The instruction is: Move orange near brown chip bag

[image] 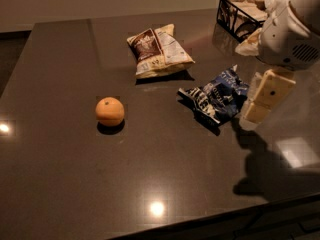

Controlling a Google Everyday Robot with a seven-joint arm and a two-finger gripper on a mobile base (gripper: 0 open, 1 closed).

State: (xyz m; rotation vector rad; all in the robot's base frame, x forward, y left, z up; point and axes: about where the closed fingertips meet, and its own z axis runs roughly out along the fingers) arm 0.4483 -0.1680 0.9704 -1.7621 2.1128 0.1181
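The orange [110, 111], small and round with a dark stem dot, sits on the dark table [60, 174] at left of centre. The brown chip bag [159, 51], half dark brown and half cream with print, lies farther back at centre. My gripper [265, 98] hangs at the right, above the table just right of a blue and white chip bag, far from the orange. It holds nothing that I can see.
A wrinkly blue and white chip bag [216, 97] lies between the gripper and the orange. A black wire basket [240, 14] with white items stands at the back right. The table's front edge runs along the bottom.
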